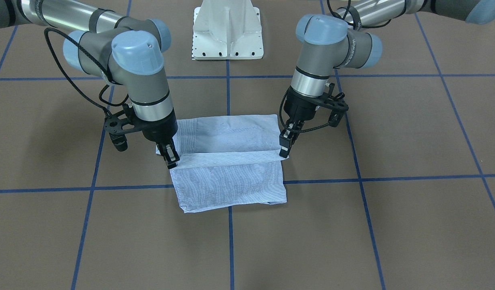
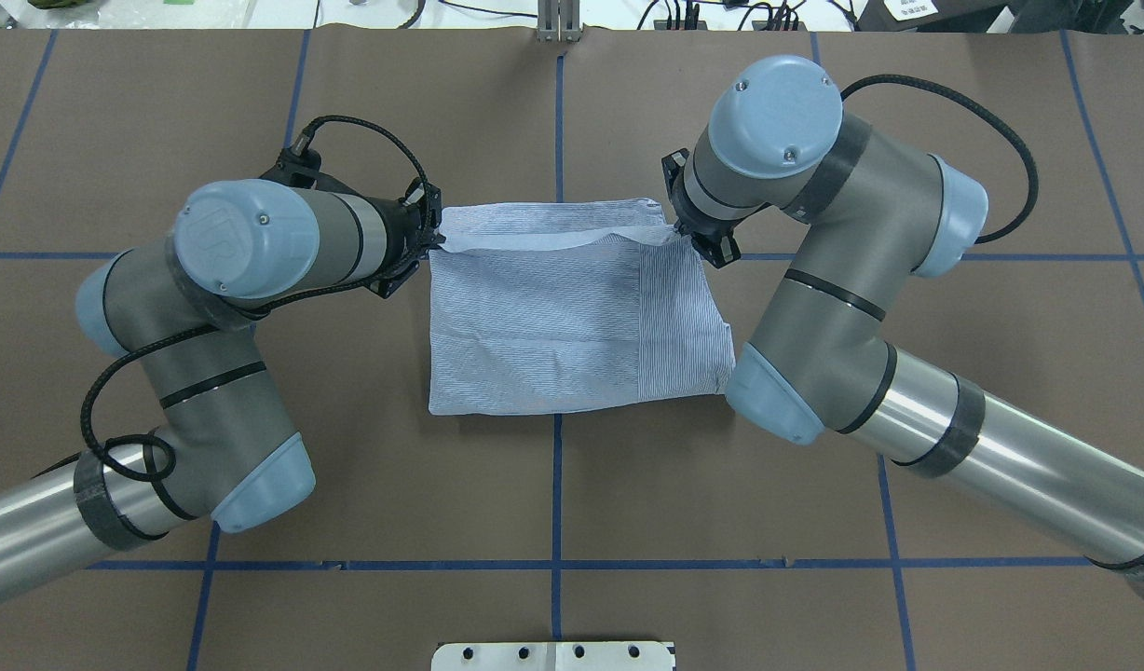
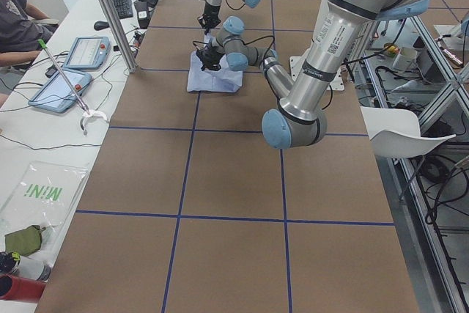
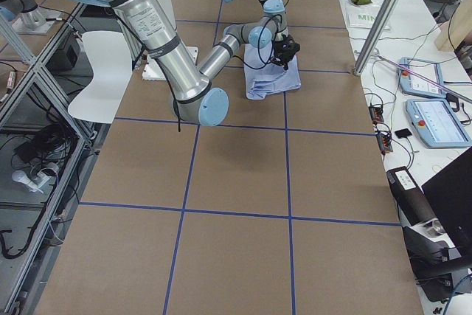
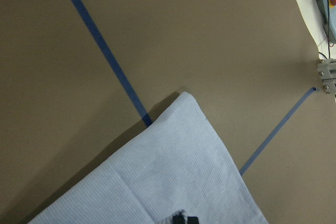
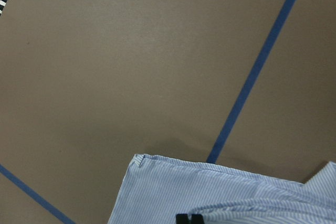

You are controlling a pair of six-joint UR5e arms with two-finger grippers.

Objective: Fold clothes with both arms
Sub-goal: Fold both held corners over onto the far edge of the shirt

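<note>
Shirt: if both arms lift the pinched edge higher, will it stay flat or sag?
Likely floppy: the shirt curls and wrinkles where the left end effector and right end effector pinch it. Probably light, since fingertip pinches hold it. Loose lower layers might drag along.

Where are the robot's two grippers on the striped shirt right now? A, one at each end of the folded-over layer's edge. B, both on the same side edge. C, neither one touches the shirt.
A: the left gripper and the right gripper sit at opposite ends of the shirt's folded-over top layer, jaws closed on the cloth.
</note>
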